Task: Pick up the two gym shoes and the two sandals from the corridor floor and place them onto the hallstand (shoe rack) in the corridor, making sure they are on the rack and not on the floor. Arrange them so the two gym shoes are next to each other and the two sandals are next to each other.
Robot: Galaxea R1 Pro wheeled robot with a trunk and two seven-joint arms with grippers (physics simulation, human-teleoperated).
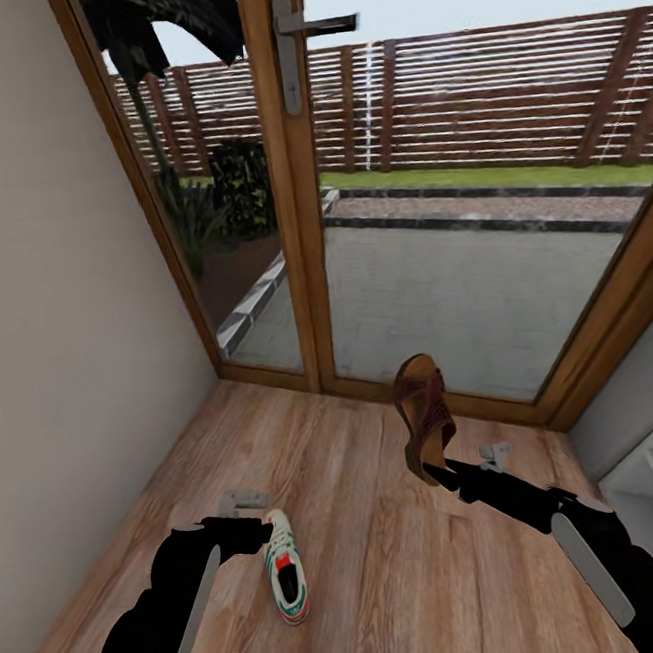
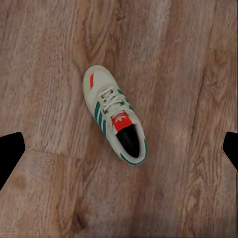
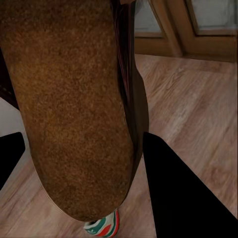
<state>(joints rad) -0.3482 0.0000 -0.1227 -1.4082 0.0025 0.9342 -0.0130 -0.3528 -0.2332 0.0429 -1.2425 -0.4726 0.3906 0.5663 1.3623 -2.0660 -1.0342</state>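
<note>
The right pincer (image 1: 434, 473) is closed on the heel end of one sandal (image 1: 424, 412). It holds the sandal up off the corridor floor (image 1: 372, 563), in front of the glass door (image 1: 460, 252). The sandal stands almost on end, with its long side going up and down and its toe at the top. In the right wrist view the tan footbed (image 3: 74, 109) sits between the two dark fingers (image 3: 173, 188).

The left pincer (image 1: 256, 533) is wide open and holds nothing. It hangs over a gym shoe (image 1: 287, 579), which lies flat on the floor. In the head view the shoe's long side runs toward and away from the robot. Its toe points to the door.
</note>
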